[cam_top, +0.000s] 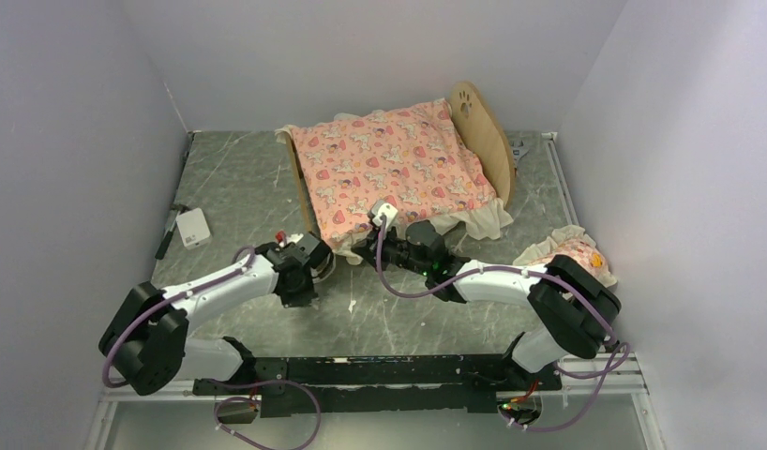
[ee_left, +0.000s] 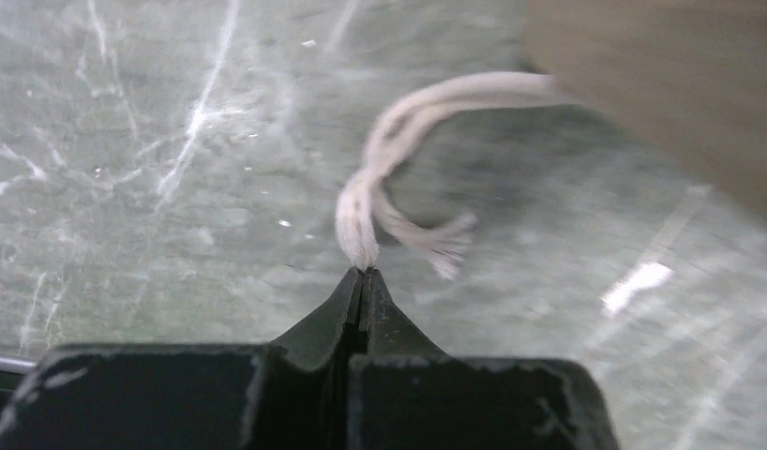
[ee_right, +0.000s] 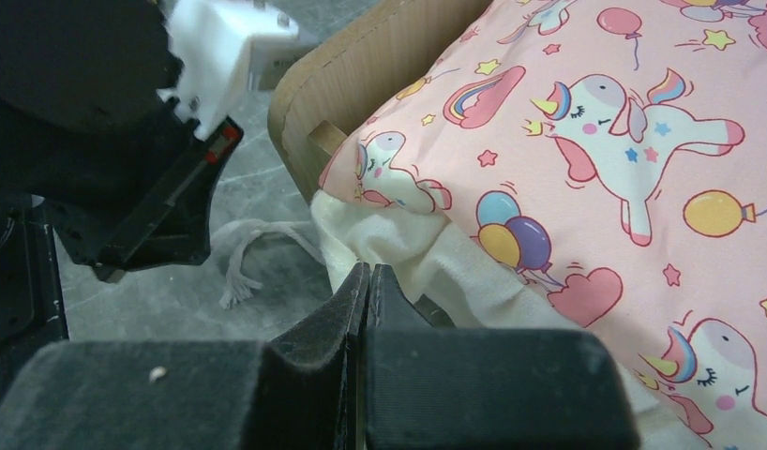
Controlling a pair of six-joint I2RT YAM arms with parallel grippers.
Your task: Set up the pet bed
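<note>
Grey marbled table [cam_top: 239, 178] within white walls [cam_top: 361, 56]. Left claw [ee_left: 363, 274] fully closed, tips pinching the bend of a white cord [ee_left: 389, 136]. Right claw [ee_right: 366, 274] closed against the cream ruffle [ee_right: 408, 258] of the pink mattress [cam_top: 389, 159]; any pinch of fabric indeterminate. Pet bed [cam_top: 497, 161] at table centre toward 12 o'clock, long axis roughly 9-to-3 o'clock, paw-print headboard [cam_top: 475, 117] at the 3 o'clock end. Frilled pillow [cam_top: 567, 253] at 4 o'clock.
</note>
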